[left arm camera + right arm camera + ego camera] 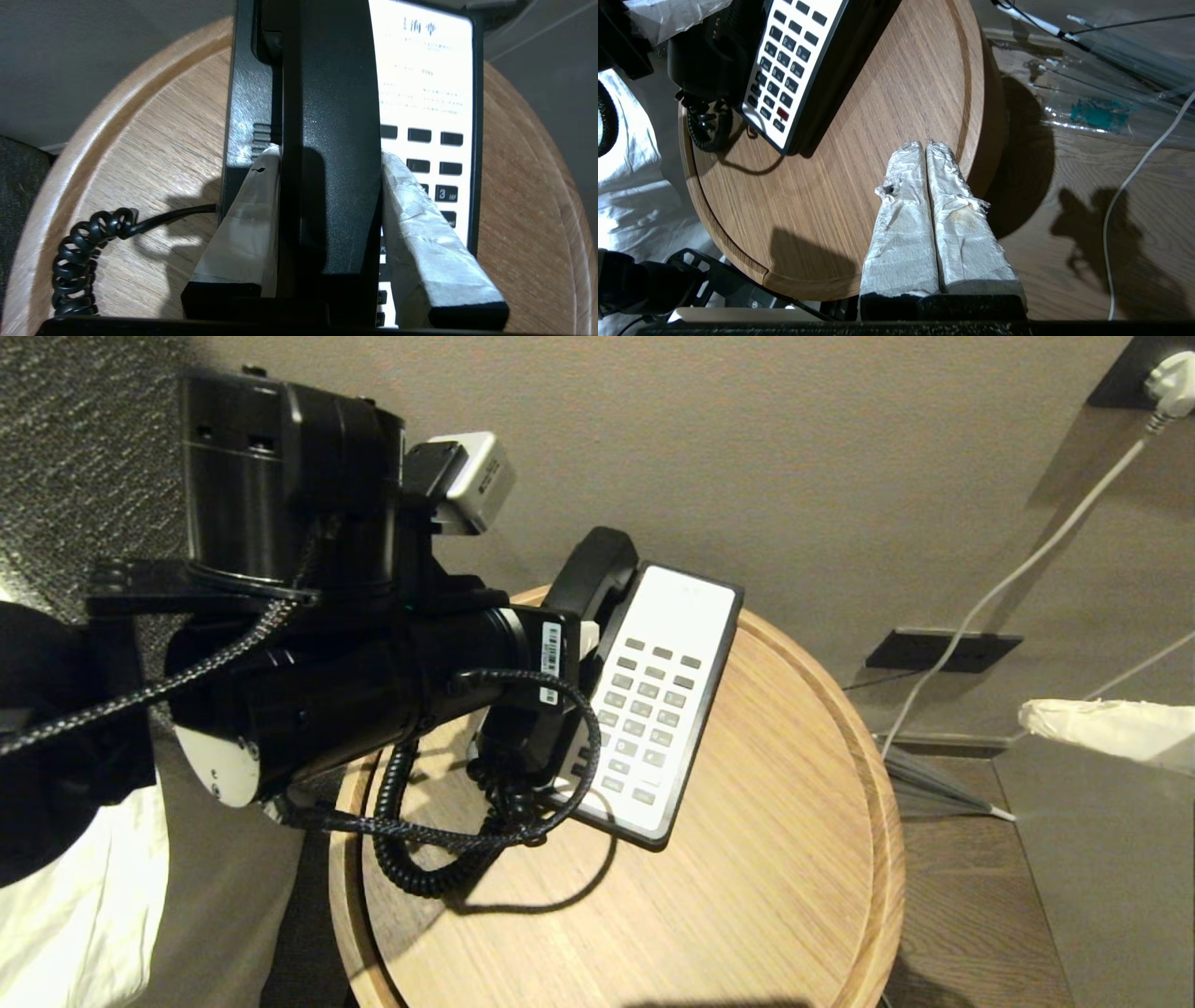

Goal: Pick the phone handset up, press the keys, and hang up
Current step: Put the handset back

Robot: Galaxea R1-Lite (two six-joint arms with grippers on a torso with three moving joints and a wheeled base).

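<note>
Left gripper [329, 158] pinches the phone handset [336, 140] mid-shaft over its cradle on the phone base [427, 84] near the table's [140, 140] back edge; lift straight, mind the coiled cord [79, 252].

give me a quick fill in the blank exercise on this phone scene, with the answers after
1. The left gripper is closed on the glossy black curved plastic phone handset, one padded finger on each ____ of it.
2. The black-and-white phone base rests on a round ____ table.
3. The right gripper has its white-wrapped fingers pressed ____, holding nothing.
4. The black coiled cord lies on the ____.

Answers: side; wooden; together; table
</note>
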